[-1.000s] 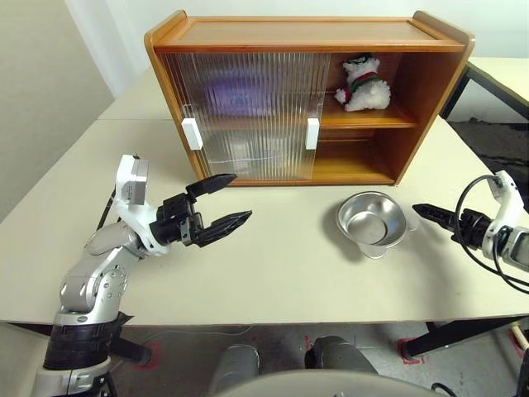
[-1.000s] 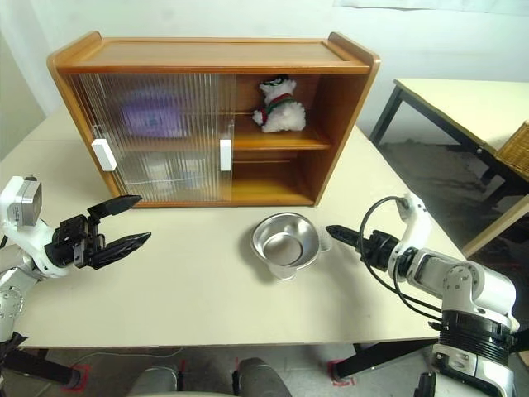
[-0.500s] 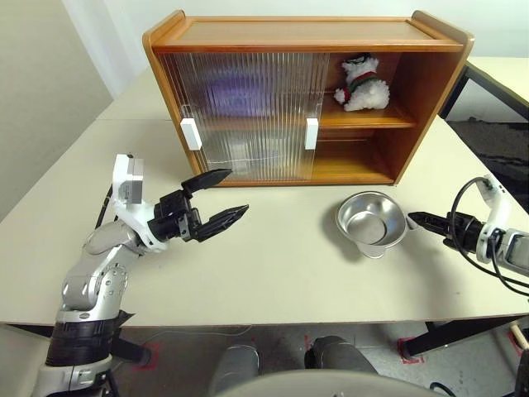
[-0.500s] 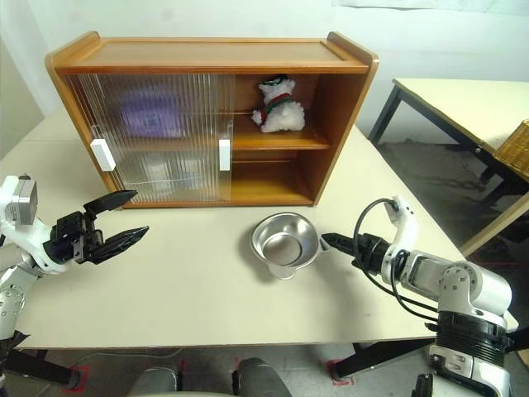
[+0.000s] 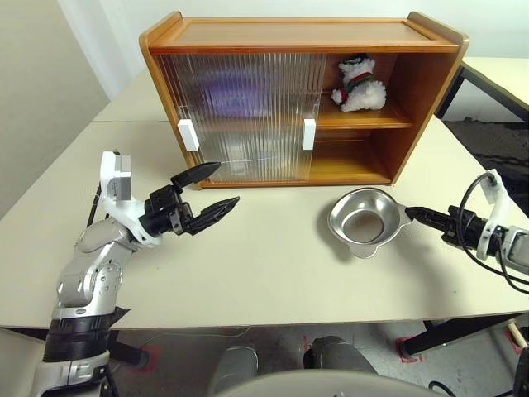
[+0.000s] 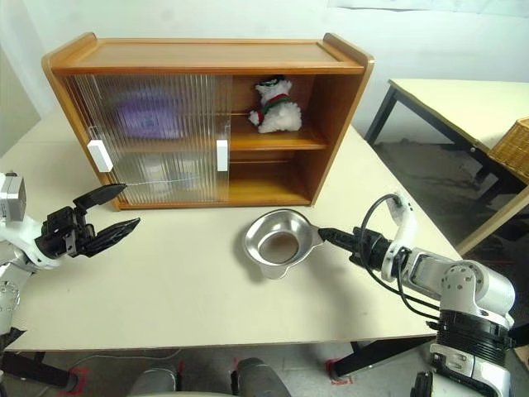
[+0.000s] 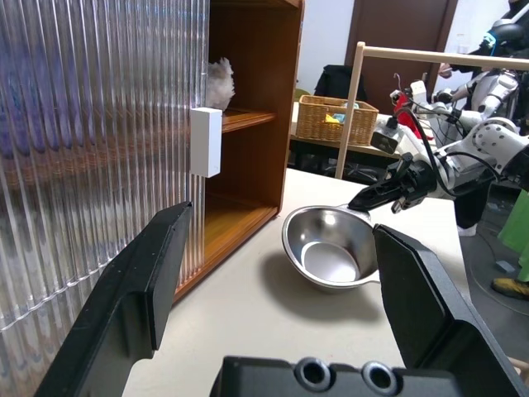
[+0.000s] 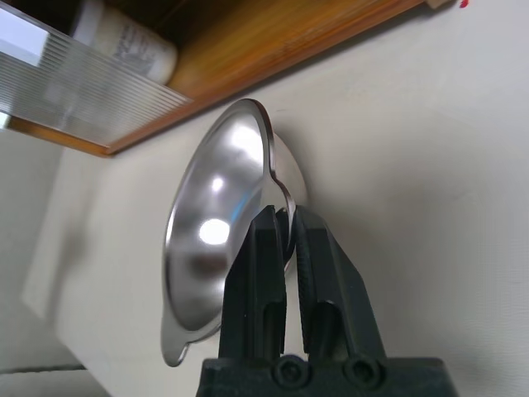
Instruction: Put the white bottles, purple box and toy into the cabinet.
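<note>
The right gripper point(image 8: 285, 227) is pinching the rim of the steel bowl point(image 5: 361, 222), tipping it on the table point(image 5: 273, 265) in front of the cabinet point(image 5: 302, 91). The left gripper point(image 5: 207, 188) is hovering with fingers spread wide near the sliding doors point(image 5: 244, 116). The toy point(image 5: 358, 83) is sitting on the upper shelf; a purple box point(image 6: 149, 116) is showing behind the ribbed door, white bottles point(image 8: 124, 41) below.

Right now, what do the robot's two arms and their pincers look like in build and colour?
Both arms are silver-grey metal with rounded jointed segments and a black ribbed band near the shoulder. Each wrist carries a white block-shaped module. The left pincer and right pincer each have two black, tapered, pointed fingers on a black base with small round screws. A black cable loops over the right wrist.
</note>
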Available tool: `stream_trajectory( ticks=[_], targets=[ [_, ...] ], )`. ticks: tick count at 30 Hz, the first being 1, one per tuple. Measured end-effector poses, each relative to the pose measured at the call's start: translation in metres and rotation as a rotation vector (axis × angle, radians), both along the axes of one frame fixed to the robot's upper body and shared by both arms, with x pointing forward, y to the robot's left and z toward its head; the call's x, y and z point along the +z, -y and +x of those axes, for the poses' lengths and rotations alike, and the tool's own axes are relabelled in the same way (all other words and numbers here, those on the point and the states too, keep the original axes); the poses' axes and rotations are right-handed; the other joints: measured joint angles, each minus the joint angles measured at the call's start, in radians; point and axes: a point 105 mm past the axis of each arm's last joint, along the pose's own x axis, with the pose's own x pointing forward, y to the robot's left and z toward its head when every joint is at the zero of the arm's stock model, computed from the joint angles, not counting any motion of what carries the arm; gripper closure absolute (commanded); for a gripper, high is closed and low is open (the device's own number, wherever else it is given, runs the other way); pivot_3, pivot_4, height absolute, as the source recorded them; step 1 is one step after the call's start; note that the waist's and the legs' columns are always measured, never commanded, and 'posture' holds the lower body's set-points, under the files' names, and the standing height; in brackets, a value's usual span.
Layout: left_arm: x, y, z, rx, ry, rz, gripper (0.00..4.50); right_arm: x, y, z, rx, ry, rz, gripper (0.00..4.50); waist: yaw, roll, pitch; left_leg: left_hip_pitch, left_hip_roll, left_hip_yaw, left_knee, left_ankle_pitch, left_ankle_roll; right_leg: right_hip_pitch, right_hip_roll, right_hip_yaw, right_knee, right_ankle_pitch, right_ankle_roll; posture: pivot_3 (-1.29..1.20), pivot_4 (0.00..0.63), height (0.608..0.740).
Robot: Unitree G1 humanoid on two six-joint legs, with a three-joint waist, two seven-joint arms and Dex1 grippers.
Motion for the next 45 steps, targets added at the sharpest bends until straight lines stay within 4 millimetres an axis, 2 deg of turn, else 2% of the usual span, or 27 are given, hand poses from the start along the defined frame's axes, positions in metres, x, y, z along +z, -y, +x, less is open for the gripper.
stream_trajectory(
  ticks=[4,13,19,22,26,32,38,45],
  targets=[
    [0.001,0.0,0.001,0.018,0.01,-0.016,0.0,0.01,-0.006,0.002,0.005,0.008,0.146,4.49,0.002,0.0,0.0,0.0,0.0,0.0,0.0,0.0,0.0,0.0,0.0,0.0,0.0,0.0,0.0,-0.02,0.0,0.74],
    [0.002,0.0,0.003,0.038,0.025,-0.026,0.0,0.018,-0.018,0.007,0.005,0.013,0.325,4.49,0.006,0.0,0.0,0.0,0.0,0.0,0.0,0.0,0.0,0.0,0.0,0.0,0.0,0.0,0.0,-0.01,0.0,0.74],
    [0.002,-0.001,0.002,0.04,0.03,-0.021,0.0,0.021,-0.008,0.026,-0.117,0.056,0.358,4.49,0.011,0.0,0.0,0.0,0.0,0.0,-0.001,0.0,0.0,0.0,0.0,0.0,0.0,0.0,0.0,0.0,0.0,0.74],
    [0.002,-0.001,0.002,0.042,0.034,-0.012,0.0,0.021,-0.006,0.029,-0.155,0.054,0.412,4.49,0.016,0.0,0.0,0.0,0.0,-0.001,-0.003,0.0,0.0,-0.001,0.0,0.0,0.0,-0.001,0.0,0.0,0.0,0.74],
    [0.001,-0.001,0.002,0.039,0.035,-0.005,0.0,0.019,-0.015,0.032,-0.175,0.048,0.532,4.49,0.017,0.0,0.0,0.0,0.0,-0.001,-0.003,0.0,0.0,-0.001,0.0,0.0,0.0,-0.001,0.001,0.0,0.0,0.74],
    [0.002,-0.001,0.002,0.041,0.043,-0.002,0.0,0.021,-0.021,0.034,-0.191,0.049,0.625,4.49,0.018,0.0,0.0,0.0,0.0,-0.001,-0.003,0.0,0.0,-0.001,0.0,0.001,0.0,0.0,0.001,0.0,0.0,0.74],
    [0.002,-0.002,0.002,0.041,0.045,0.0,0.0,0.033,-0.018,0.039,-0.224,0.096,0.692,4.49,0.018,0.001,0.0,0.0,0.0,-0.001,-0.003,0.0,0.0,-0.001,0.0,0.001,0.0,-0.001,0.001,0.0,0.0,0.74],
    [0.002,-0.002,0.002,0.041,0.045,0.0,0.0,0.024,-0.011,0.05,-0.348,0.104,0.716,4.49,0.017,0.001,0.0,-0.001,0.0,-0.002,-0.004,0.0,0.0,-0.002,0.0,0.001,0.0,0.0,0.001,0.0,0.0,0.74]
  ],
)
